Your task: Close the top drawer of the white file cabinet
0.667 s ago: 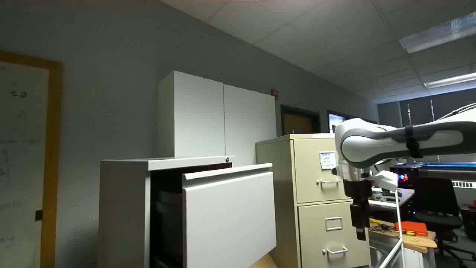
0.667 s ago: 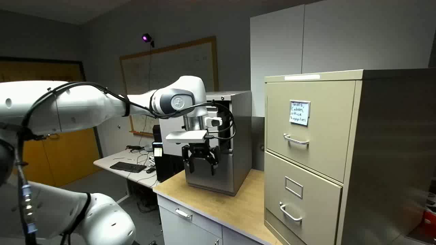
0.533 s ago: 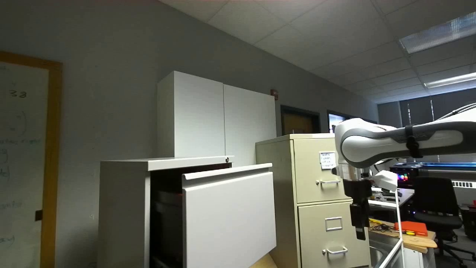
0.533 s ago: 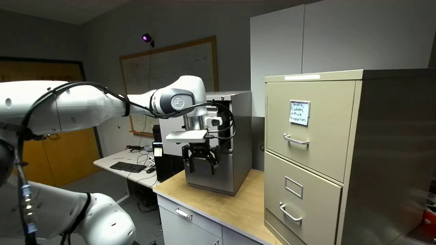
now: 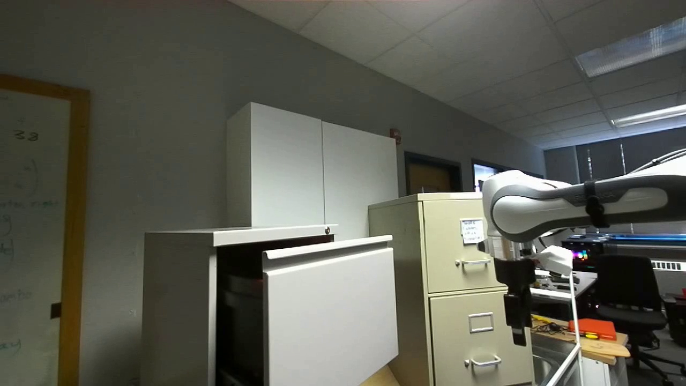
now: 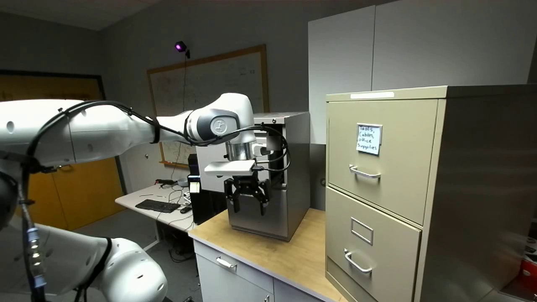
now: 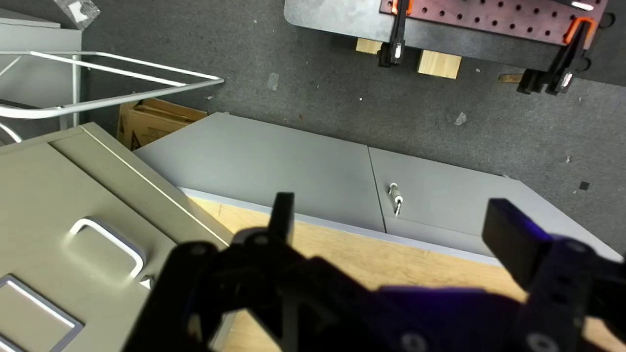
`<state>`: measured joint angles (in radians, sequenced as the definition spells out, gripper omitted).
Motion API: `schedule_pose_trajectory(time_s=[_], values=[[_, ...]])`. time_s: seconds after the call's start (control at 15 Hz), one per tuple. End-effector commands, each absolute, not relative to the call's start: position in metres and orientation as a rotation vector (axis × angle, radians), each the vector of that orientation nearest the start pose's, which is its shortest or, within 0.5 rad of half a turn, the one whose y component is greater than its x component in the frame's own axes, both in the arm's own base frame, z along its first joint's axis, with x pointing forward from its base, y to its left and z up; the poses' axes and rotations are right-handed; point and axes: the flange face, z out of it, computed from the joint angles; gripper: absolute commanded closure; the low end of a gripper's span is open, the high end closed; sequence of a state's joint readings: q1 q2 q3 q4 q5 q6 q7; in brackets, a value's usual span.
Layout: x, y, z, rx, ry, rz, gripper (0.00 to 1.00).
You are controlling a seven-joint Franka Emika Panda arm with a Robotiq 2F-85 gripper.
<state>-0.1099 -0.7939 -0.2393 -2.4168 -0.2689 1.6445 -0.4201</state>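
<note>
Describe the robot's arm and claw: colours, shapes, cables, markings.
The arm is white, with rounded, tubular segments; a circular emblem marks a grey joint cap. Black cables run along it, and black straps wrap it. The claw is black, with two angular, jointed fingers.

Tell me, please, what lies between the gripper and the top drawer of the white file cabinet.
Only open space, in an exterior view: the beige file cabinet shows behind the gap between the gripper and the top drawer.

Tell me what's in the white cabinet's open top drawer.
In an exterior view, the side gap at the top drawer shows a dark shape, too dim to tell whether contents or the drawer's side. The drawer's front covers the rest.
</note>
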Motion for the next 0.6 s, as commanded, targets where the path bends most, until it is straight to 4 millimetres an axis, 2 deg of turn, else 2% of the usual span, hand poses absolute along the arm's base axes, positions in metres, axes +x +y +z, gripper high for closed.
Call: schedule_pose_trajectory(time_s=[0.0, 0.33, 0.4, 0.47, 0.53], values=[[0.295, -0.141, 0.573, -3.230, -0.263, -0.036, 0.00], [0.313, -0.105, 0.600, -3.255, -0.354, -0.188, 0.00], [0.315, -0.097, 0.608, -3.263, -0.364, -0.228, 0.22], [0.317, -0.087, 0.618, -3.279, -0.364, -0.286, 0.25], [0.319, -0.078, 0.627, -3.288, -0.362, -0.338, 0.33]])
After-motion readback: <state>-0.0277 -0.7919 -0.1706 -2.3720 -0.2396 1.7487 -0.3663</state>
